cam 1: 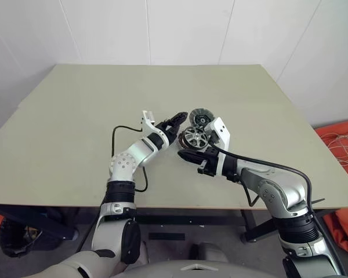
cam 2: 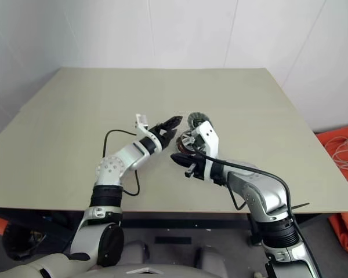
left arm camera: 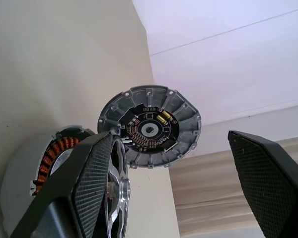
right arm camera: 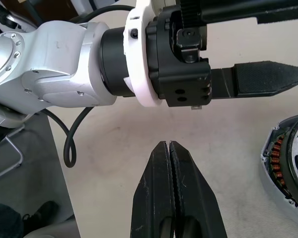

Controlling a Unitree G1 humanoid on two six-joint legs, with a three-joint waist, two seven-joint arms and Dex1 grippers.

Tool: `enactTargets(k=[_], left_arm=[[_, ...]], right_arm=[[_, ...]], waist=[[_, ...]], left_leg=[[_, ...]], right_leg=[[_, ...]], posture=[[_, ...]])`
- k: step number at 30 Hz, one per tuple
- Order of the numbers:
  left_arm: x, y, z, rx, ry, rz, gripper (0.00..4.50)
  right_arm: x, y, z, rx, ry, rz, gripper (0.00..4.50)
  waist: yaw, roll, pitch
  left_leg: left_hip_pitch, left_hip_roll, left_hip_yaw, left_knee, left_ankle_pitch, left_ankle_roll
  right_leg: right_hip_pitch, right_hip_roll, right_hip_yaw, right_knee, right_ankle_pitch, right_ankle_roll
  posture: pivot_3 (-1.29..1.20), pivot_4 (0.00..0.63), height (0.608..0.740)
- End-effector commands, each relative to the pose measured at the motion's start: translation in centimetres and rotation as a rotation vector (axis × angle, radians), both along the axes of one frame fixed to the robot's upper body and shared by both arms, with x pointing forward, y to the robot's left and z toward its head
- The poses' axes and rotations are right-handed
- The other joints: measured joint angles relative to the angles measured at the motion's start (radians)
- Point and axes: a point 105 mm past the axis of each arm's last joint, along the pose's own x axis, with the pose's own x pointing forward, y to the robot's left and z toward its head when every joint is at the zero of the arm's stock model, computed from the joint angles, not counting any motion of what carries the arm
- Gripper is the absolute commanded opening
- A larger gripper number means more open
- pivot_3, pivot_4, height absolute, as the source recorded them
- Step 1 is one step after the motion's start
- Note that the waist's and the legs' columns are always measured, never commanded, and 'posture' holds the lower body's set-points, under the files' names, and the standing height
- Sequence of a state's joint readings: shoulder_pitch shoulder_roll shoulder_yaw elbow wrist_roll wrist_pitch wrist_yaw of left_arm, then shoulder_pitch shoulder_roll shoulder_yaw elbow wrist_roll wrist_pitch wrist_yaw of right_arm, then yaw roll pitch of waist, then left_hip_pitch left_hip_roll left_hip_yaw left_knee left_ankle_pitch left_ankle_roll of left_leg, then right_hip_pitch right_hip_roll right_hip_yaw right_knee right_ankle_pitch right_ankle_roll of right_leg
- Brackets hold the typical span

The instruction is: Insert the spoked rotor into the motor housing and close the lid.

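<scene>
A: Looking down over both arms, I see the motor housing (cam 1: pixel 195 139) sitting on the pale green table (cam 1: pixel 75 116), near the middle and a bit toward the front edge.

B: And the spoked rotor (cam 1: pixel 195 137)?

A: It lies on top of the housing, not seated in it, shiny face and spoke cutouts up. The left wrist view shows its silver edge (left arm camera: pixel 116 188) close against one finger, with the copper windings (left arm camera: pixel 54 153) showing on the far side.

B: The lid (cam 1: pixel 201 117)?

A: It stands open, tilted up from the housing's far edge. The left wrist view shows its inner face: a dark centre with small parts, ribbed grey ring around it.

B: What is the left claw (cam 1: pixel 180 124) doing?

A: Its fingers are spread wide with nothing between them. It points level across the top of the housing, tips just beside the open lid. I cannot tell whether the near finger touches the rotor.

B: The right claw (cam 1: pixel 187 155)?

A: Its fingers are pressed tight together and hold nothing. It sits just in front of the housing on the near side, and its own wrist view shows the housing's rim (right arm camera: pixel 275 163) off to one side, with the left claw's black body crossing above.

B: Anything else on the table?

A: A black cable (cam 1: pixel 117 136) loops off the left arm.
</scene>
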State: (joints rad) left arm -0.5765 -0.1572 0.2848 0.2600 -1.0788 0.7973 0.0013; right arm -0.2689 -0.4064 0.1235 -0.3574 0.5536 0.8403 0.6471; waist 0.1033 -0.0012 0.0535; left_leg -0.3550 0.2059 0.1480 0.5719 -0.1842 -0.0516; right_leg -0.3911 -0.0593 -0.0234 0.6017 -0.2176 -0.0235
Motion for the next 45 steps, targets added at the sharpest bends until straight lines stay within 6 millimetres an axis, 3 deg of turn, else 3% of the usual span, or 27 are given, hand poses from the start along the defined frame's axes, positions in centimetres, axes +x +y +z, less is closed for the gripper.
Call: enactTargets(k=[1, 8, 13, 16, 20, 26, 32, 45], left_arm=[[0.1, -0.6, 3.7, -0.047, -0.121, 0.005, 3.97], [-0.2, 2.0, 4.4, 0.014, -0.215, 0.084, 3.97], [-1.0, 4.5, 4.4, 0.223, -0.387, 0.155, 3.97], [-1.5, 6.3, 3.8, 0.345, -0.468, 0.223, 3.36], [-2.5, 7.9, 2.7, 0.516, -0.562, 0.273, 2.02], [-5.0, 8.1, 0.9, 0.498, -0.571, 0.176, 0.02], [-6.9, 6.8, 0.2, 0.426, -0.542, 0.053, 0.02], [-7.2, 5.9, -0.6, 0.423, -0.510, 0.024, 0.02]], right_arm=[[0.2, 0.4, 1.2, 0.021, -0.043, 0.019, 0.00], [0.2, 0.4, 1.2, 0.020, -0.045, 0.023, 0.00], [0.7, 0.4, 1.4, 0.026, -0.064, 0.001, 0.00], [0.9, 0.4, 1.5, 0.031, -0.069, -0.007, 0.00], [1.0, 0.4, 1.5, 0.030, -0.072, -0.010, 0.00], [2.2, -0.3, 1.9, 0.019, -0.111, -0.078, 0.00], [5.7, -3.3, 0.8, -0.106, -0.152, -0.298, 0.00], [7.9, -6.7, -1.0, -0.260, -0.140, -0.485, 0.00]], waist=[[0.000, 0.000, 0.000], [-0.001, 0.000, 0.001], [-0.005, 0.000, 0.001], [-0.006, 0.001, 0.001], [-0.004, 0.001, 0.001], [-0.006, 0.001, 0.001], [-0.007, 0.001, 0.002], [-0.009, 0.002, 0.002]], left_leg=[[0.000, 0.000, 0.000, 0.000, 0.000, 0.000], [0.001, 0.000, 0.000, 0.000, 0.000, 0.000], [0.000, 0.001, 0.000, -0.001, 0.000, 0.000], [0.000, 0.001, 0.000, 0.000, 0.000, 0.000], [0.001, 0.001, 0.000, 0.000, 0.000, 0.000], [0.001, 0.001, 0.000, 0.000, 0.000, 0.000], [0.003, 0.001, 0.001, 0.000, 0.000, -0.001], [0.003, 0.001, 0.001, 0.000, 0.000, -0.001]], right_leg=[[0.000, 0.000, 0.000, 0.000, 0.000, 0.000], [0.000, 0.000, 0.000, 0.000, 0.000, 0.000], [-0.001, 0.001, 0.000, 0.000, 0.000, 0.000], [-0.001, 0.000, 0.000, 0.000, 0.000, 0.000], [0.000, 0.000, 0.000, 0.000, 0.000, 0.001], [-0.001, 0.000, 0.000, 0.001, 0.000, 0.000], [-0.001, 0.000, 0.001, 0.002, 0.000, 0.000], [-0.001, 0.001, 0.001, 0.003, 0.000, 0.000]], posture=[[0.00, 0.000, 0.740], [0.00, 0.000, 0.740], [0.00, 0.000, 0.740], [0.00, 0.000, 0.740], [0.00, 0.000, 0.740], [0.00, 0.000, 0.740], [0.00, 0.000, 0.740], [0.00, 0.000, 0.740]])
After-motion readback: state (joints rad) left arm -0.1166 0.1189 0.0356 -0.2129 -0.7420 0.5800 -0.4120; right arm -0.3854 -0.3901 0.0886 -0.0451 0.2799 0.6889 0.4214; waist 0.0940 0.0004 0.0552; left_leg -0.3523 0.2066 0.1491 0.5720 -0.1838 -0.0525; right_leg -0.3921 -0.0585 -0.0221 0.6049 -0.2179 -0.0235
